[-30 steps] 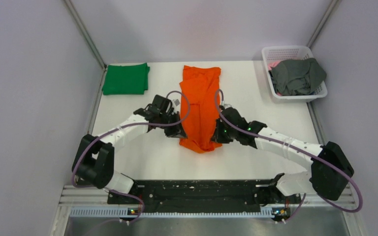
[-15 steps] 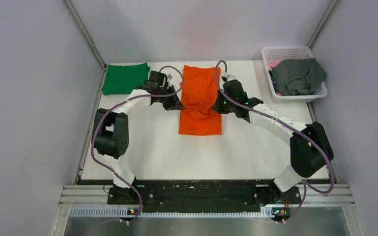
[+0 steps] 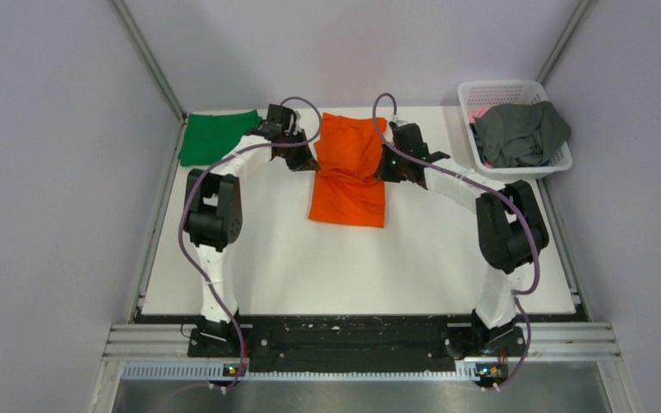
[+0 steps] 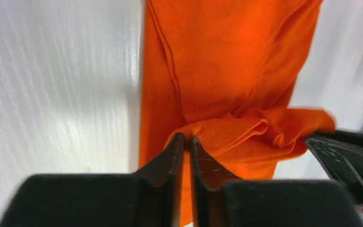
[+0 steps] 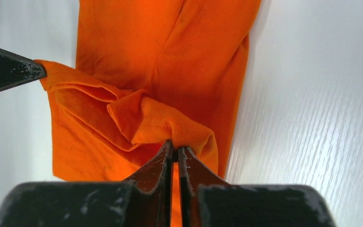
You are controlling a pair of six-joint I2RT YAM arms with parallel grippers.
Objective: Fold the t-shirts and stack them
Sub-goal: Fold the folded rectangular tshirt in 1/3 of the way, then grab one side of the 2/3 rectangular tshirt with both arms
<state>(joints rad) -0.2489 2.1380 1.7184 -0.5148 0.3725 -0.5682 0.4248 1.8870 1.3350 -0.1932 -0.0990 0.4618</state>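
The orange t-shirt (image 3: pixel 349 176) lies in the middle of the far half of the table, its near end doubled back over itself. My left gripper (image 3: pixel 307 163) pinches the raised hem at the shirt's left edge. In the left wrist view the jaws (image 4: pixel 185 139) are shut on a fold of orange cloth (image 4: pixel 227 61). My right gripper (image 3: pixel 385 169) holds the hem at the right edge, its jaws (image 5: pixel 175 146) shut on the orange cloth (image 5: pixel 170 56). A folded green t-shirt (image 3: pixel 215 136) lies at the far left. The dark grey t-shirt (image 3: pixel 521 133) is heaped in the basket.
The white lattice basket (image 3: pixel 499 88) stands at the far right corner, with some pink cloth under the grey shirt. Grey walls close in the left, right and far sides of the table (image 3: pixel 353 267). Both arms reach far out from their bases.
Both grippers have carried the shirt's near hem away from the bases and over the shirt. The long orange strip is now doubled and shorter. Both arms are stretched farther out.
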